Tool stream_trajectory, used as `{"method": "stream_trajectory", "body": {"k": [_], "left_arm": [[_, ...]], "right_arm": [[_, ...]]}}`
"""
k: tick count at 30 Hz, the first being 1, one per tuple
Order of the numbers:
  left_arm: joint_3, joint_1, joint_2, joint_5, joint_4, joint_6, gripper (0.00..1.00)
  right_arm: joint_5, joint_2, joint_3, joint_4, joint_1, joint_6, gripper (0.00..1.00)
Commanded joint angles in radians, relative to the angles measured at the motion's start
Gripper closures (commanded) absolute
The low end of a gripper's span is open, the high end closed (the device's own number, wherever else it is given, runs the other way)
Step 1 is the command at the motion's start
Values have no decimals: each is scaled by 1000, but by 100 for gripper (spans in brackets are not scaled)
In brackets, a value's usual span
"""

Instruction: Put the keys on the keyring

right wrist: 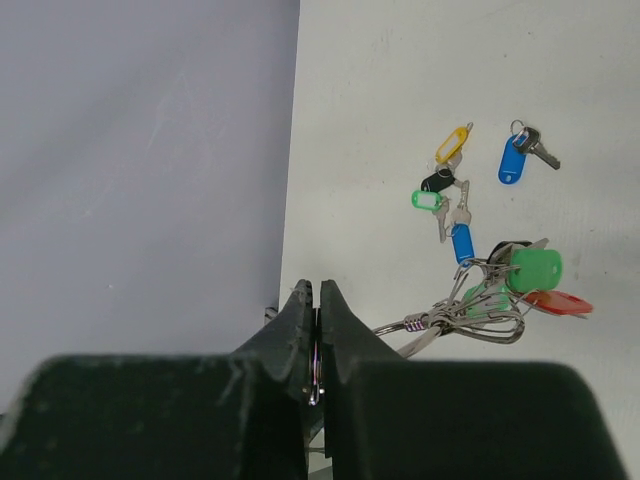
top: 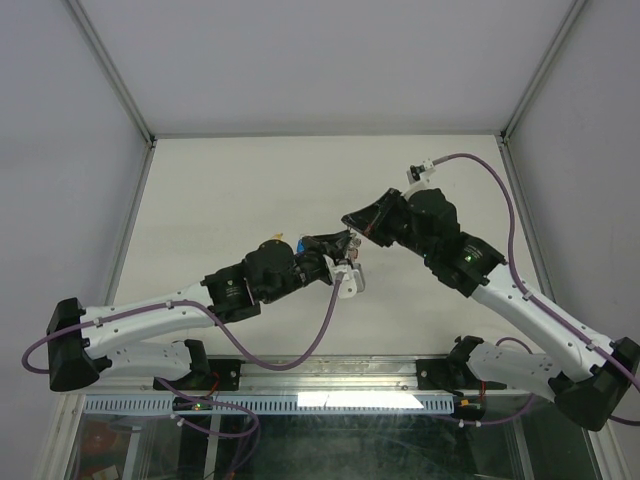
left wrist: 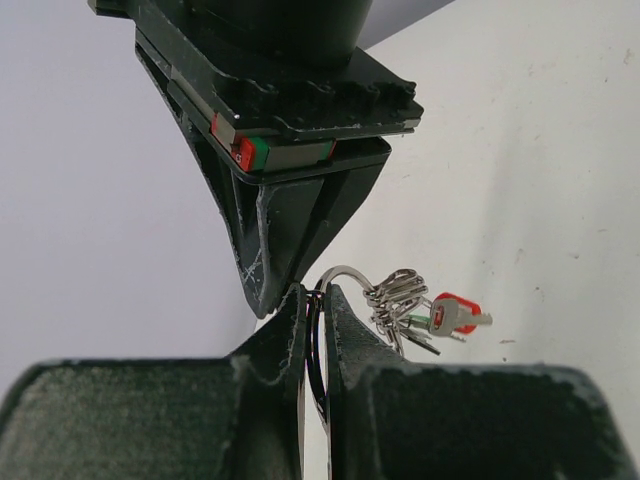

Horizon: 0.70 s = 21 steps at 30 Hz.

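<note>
right gripper (right wrist: 316, 300) at bottom centre, jaws pressed together, a thin unidentifiable metal edge showing between them. keyring (right wrist: 470, 322) just right of the jaws, bunched with a green-capped key (right wrist: 535, 268) and a red-capped key (right wrist: 558, 302). above the keyring, on the pale worktop (right wrist: 380, 90): blue-capped key (right wrist: 461, 243) nearest, then small green-capped key (right wrist: 427, 199), black-capped key (right wrist: 437, 181), yellow-capped key (right wrist: 452, 143); larger blue-capped key (right wrist: 513, 160) to their right. grey wall (right wrist: 150, 150) far left of the keyring.

Both my arms reach in to the middle; my left gripper (top: 343, 252) comes from the left, my right gripper (top: 351, 220) from the right, tips close together; left fingers (left wrist: 280, 350) are pinched tight together; right fingers (right wrist: 290, 335) are pinched tight too.
</note>
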Motion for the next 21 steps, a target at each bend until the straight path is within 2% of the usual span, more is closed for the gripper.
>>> {"method": "stream_trajectory", "body": {"k": [1,7,15,21], "left_arm": [[9,-9,0,-42,70,4,100],[36,-9,-17,-85,57,-78,70],[17,-9,-157,-56,90,-326,58],[5,-8,-160,-57,181,-453,49]], "right_arm": [[11,-34,-2,71,-3,-34,100],[36,-96,-33,178,-3,-125,100],[6,-186,-111,437,-3,-444,100],[-67,-228,-208,718,-3,-622,100]]}}
